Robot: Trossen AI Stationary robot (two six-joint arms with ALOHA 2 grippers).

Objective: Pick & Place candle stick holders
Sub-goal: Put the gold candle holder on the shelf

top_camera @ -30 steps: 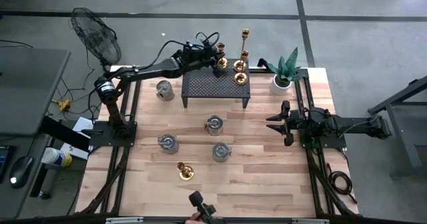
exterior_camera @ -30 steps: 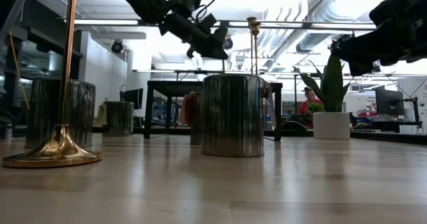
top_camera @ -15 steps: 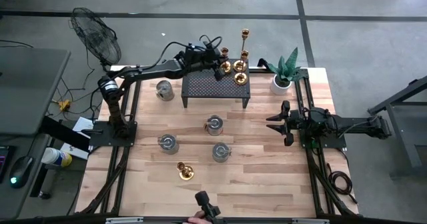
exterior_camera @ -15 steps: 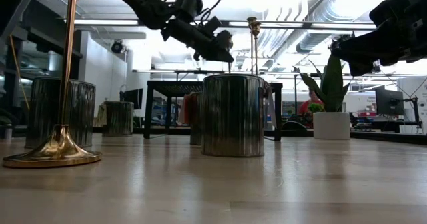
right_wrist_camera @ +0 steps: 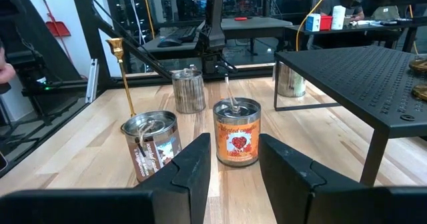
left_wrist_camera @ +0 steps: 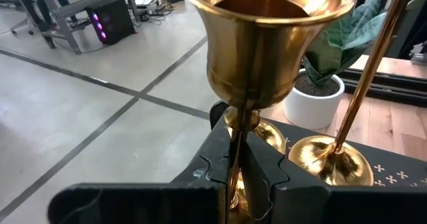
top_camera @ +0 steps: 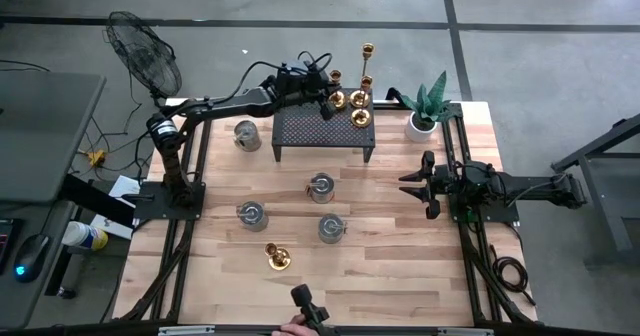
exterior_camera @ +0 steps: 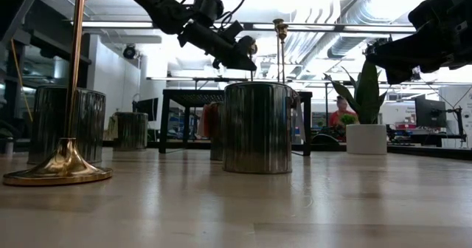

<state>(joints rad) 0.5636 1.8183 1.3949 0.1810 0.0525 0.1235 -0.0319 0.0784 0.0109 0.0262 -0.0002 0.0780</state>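
We record the left gripper (top_camera: 327,100) at the 12 o'clock end of the table, over the far edge of the black perforated stand (top_camera: 322,130); a second ago it sat slightly farther back, and the short candlestick (top_camera: 336,93) it carries has shifted with it. Its fingers (left_wrist_camera: 263,177) are pinched on that candlestick's thin stem, just below the flared cup (the left wrist view alone shows this). The piece is polished brass, a wide bell cup on a slender stem. To its right, two more candlesticks (top_camera: 361,104) stand on the stand's 1 o'clock corner, beside the potted plant (top_camera: 425,111). A fourth candlestick (top_camera: 277,257) stands at 6 o'clock among four tin candles (top_camera: 320,187); the right wrist view shows its full height. The right gripper (top_camera: 412,183) waits at 3 o'clock, fingers spread, holding nothing, unchanged.
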